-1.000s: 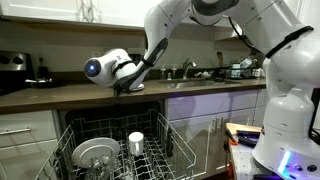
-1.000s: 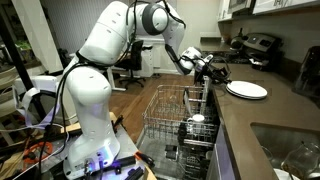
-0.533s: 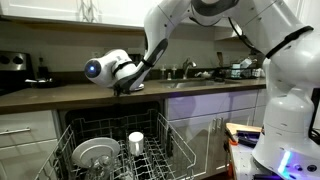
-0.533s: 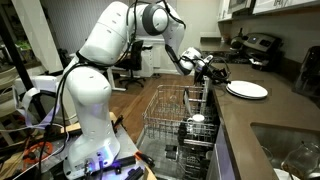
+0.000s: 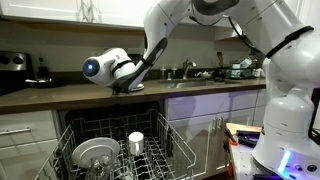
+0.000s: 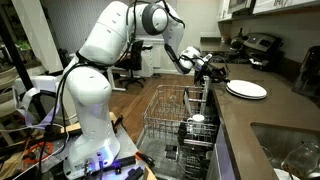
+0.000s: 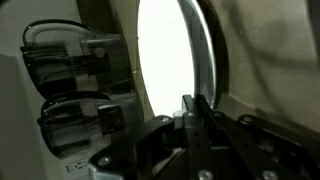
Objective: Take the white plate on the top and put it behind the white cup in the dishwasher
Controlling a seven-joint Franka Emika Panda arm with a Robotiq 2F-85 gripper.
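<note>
The round white plate looks glazed, smooth and glossy — likely ceramic. The dark worktop is smooth, faintly shiny. The white wire dishwasher rack — coated metal. The white robot arm shell is glossy plastic.

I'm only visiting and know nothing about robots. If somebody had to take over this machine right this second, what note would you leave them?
Gripper: shut, apparently pinching the rim of the white plate.
White plate: lies on the countertop, not yet lifted.
White cup: upside down in the pulled-out dishwasher rack, with a greyer glass dish in the rack to one side of it.
Done: the reach and the grip on the plate.
Left: lift the plate, carry it over to the rack, stand it behind the cup, then let go.
</note>
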